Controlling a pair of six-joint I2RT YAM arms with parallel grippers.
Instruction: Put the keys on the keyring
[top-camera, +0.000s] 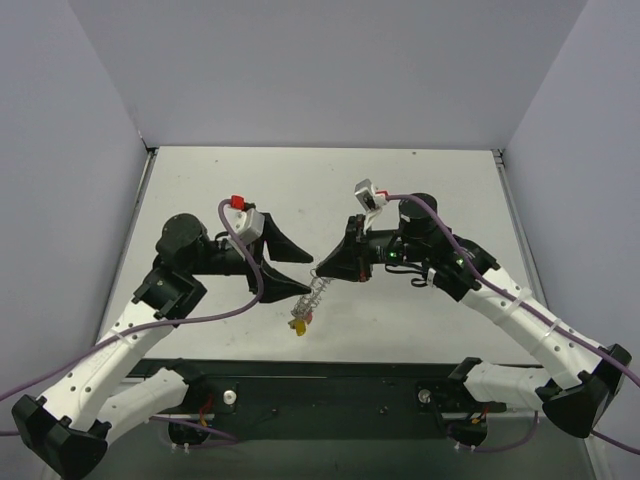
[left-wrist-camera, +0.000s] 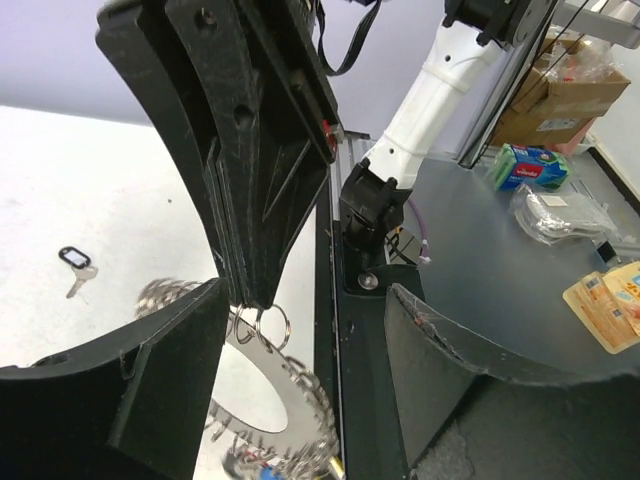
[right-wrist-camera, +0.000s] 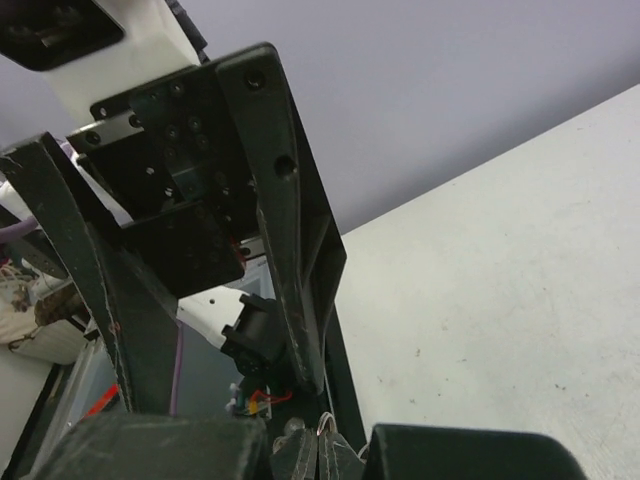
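The keyring (top-camera: 313, 294) hangs between the two grippers above the table's near middle, with yellow and red keys (top-camera: 300, 322) dangling from its lower end. In the left wrist view it is a flat silvery ring (left-wrist-camera: 285, 385) edged with small wire loops. My right gripper (top-camera: 320, 272) is shut on one small loop at the keyring's top (left-wrist-camera: 262, 322); its closed tips also show in the right wrist view (right-wrist-camera: 320, 458). My left gripper (top-camera: 300, 272) is open, its fingers (left-wrist-camera: 120, 380) spread either side of the keyring without pinching it. A black-headed key (left-wrist-camera: 74, 259) lies loose on the table.
The black base rail (top-camera: 320, 385) runs along the table's near edge under the keyring. Grey walls enclose the white table (top-camera: 330, 190) on three sides. Off the table, the left wrist view shows a green sponge pack (left-wrist-camera: 530, 165) and a cardboard box (left-wrist-camera: 570, 95).
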